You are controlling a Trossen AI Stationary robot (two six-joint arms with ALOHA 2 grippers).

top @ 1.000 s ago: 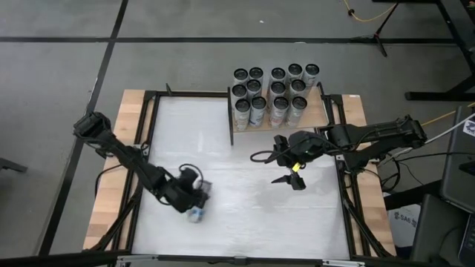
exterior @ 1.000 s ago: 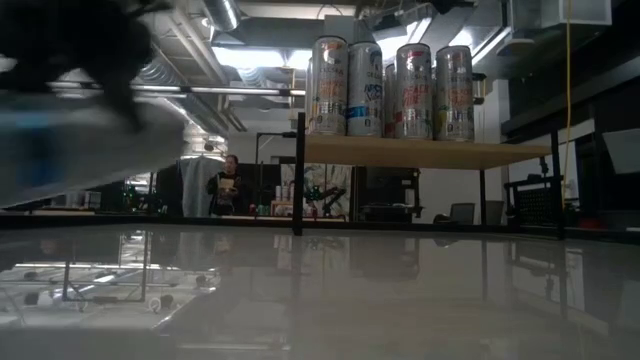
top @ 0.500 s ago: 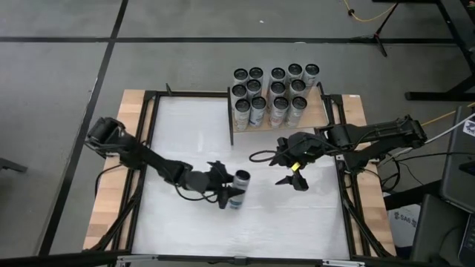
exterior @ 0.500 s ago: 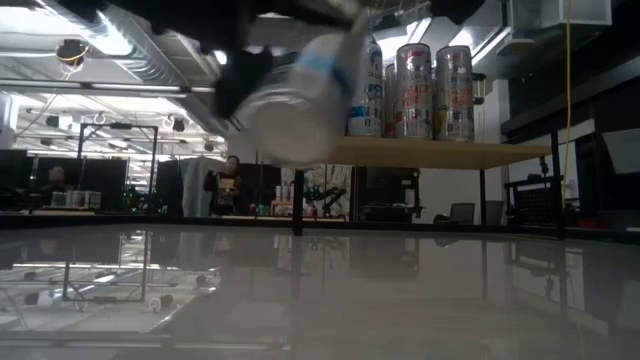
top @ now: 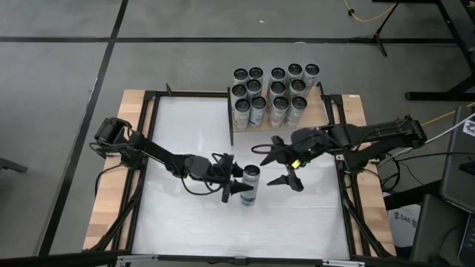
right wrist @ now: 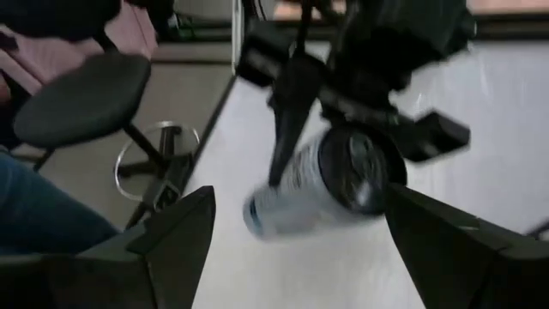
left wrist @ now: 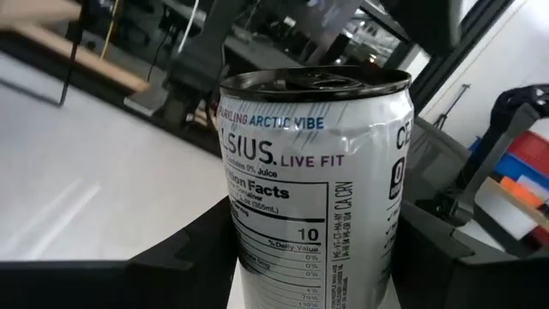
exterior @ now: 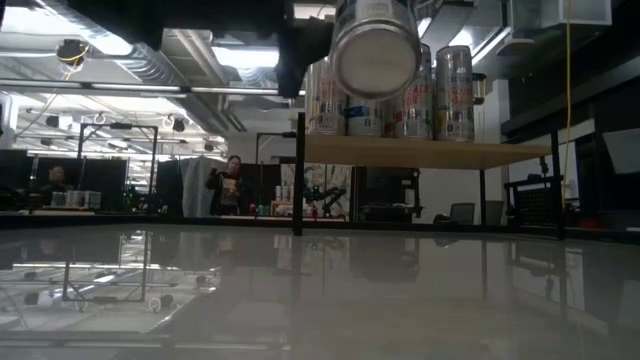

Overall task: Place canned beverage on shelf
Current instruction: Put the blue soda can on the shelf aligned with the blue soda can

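The canned beverage [top: 250, 185], a white-and-silver can, hangs over the middle of the table with my left gripper [top: 239, 184] shut on it. It lies nearly level, so the low view shows its round bottom end [exterior: 375, 50]. My right gripper [top: 266, 166] stands open just right of the can and a little farther back, touching nothing. In its wrist view the can [right wrist: 317, 184] lies ahead of it. The shelf [top: 323, 111], a pale board on black posts at the table's far side, carries several upright cans [top: 274, 93]. My left gripper pinches the can's side wall [left wrist: 283, 257] between its two fingers [left wrist: 193, 249], around the can's middle. The fingers come level from the table's left and lie across the can. The can is lifted clear of the table, its lid toward the far edge.
The shelf board [exterior: 430, 152] stands on black posts above the tabletop, with cans [exterior: 420, 90] along it. Black frame rails [top: 148, 148] and wooden strips edge the white table. A person [exterior: 228, 185] stands in the room behind.
My left gripper has swung from the table's near left toward the middle and risen a little, rolling its wrist. The can has gone with it, turning from tipped down near the table to lying nearly level, its bottom toward the near edge.
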